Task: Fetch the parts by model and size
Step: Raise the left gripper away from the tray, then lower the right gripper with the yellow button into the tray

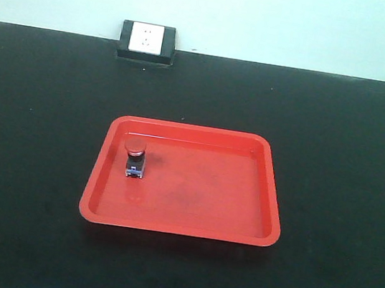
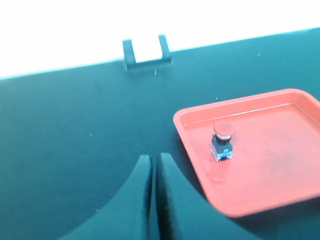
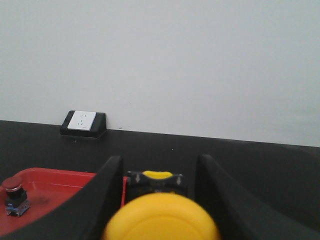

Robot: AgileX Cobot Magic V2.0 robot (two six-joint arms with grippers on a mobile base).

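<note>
A red-capped push-button switch (image 1: 135, 157) stands upright on its black-and-blue base in the left part of the red tray (image 1: 243, 195). The left wrist view shows that switch (image 2: 222, 142) in the tray (image 2: 280, 165), to the right of my left gripper (image 2: 155, 161), which is shut and empty over the black table. In the right wrist view a yellow-capped switch (image 3: 162, 217) sits between the fingers of my right gripper (image 3: 159, 159), cap toward the camera, near the tray's (image 3: 55, 185) right edge. The red switch (image 3: 13, 195) shows at far left. Neither gripper appears in the front view.
A black-framed white wall socket (image 1: 148, 42) sits at the table's back edge against the pale wall; it also shows as the socket (image 2: 146, 51) in the left wrist view and the socket (image 3: 83, 123) in the right wrist view. Black tabletop surrounds the tray.
</note>
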